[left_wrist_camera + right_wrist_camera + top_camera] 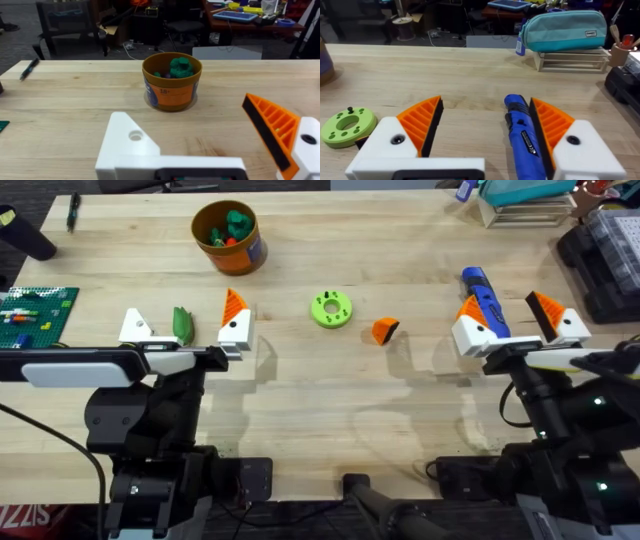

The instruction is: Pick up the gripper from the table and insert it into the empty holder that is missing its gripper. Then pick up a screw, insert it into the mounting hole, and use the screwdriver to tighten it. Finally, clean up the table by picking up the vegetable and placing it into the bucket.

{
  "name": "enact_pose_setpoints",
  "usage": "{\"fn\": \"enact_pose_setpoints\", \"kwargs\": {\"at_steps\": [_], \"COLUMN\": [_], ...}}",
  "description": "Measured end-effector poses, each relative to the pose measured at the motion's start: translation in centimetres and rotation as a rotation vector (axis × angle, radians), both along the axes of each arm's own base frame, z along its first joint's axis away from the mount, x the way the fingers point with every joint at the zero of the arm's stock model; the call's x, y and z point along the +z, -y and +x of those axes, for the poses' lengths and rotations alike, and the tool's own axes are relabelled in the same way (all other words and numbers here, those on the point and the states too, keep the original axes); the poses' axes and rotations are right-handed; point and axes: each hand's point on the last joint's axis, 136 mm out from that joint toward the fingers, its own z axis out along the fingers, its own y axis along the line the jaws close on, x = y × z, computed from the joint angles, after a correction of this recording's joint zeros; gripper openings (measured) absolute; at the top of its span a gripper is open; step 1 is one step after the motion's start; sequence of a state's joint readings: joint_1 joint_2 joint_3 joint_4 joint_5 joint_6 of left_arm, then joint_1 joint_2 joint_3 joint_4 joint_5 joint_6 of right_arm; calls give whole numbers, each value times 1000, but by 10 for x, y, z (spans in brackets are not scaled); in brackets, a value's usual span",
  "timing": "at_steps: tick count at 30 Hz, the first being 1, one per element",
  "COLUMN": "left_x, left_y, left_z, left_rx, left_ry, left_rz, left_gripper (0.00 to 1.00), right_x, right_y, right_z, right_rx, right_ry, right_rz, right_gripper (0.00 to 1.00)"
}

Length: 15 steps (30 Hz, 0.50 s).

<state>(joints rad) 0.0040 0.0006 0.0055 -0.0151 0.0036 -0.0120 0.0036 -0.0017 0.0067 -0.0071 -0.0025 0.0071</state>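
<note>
On the wooden surface (300, 400), the left gripper (186, 330) sits at about nine o'clock, its fingers spread wide apart. Its outer finger is a bare white holder (133, 326) with no orange pad – in the left wrist view the holder (131, 145) shows an open round hole – while the inner finger carries an orange ribbed pad (233, 306). The green toy vegetable (182, 324) lies between the two fingers, nearer the bare holder; whether it touches either finger cannot be told. Up at about eleven o'clock stands the orange bucket (228, 236) with green toys inside, its blue label visible in the left wrist view of the bucket (172, 81). Near the middle lies a bright green ring (331, 308) with dark dots, and just beside it, toward three o'clock, the loose orange gripper pad (385, 330) rests alone on the wood. At about three o'clock the right gripper (514, 320) is also spread open – the blue screwdriver (487, 299) lies on the surface between its fingers, and in the right wrist view the screwdriver (522, 132) sits right against one orange pad.
</note>
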Motion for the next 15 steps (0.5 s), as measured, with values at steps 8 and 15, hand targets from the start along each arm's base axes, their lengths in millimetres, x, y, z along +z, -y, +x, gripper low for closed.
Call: {"fn": "enact_pose_setpoints", "kwargs": {"at_steps": [8,15], "left_x": [0,0], "left_y": [0,0], "left_z": [0,0], "left_rx": [0,0], "left_ry": [-1,0], "left_rz": [0,0], "left_gripper": [993,993], "right_x": [0,1], "right_y": [0,2], "right_z": [0,0], "right_rx": [2,-10], "right_ry": [-2,3], "right_rz": [0,-1], "right_gripper": [994,994]}}
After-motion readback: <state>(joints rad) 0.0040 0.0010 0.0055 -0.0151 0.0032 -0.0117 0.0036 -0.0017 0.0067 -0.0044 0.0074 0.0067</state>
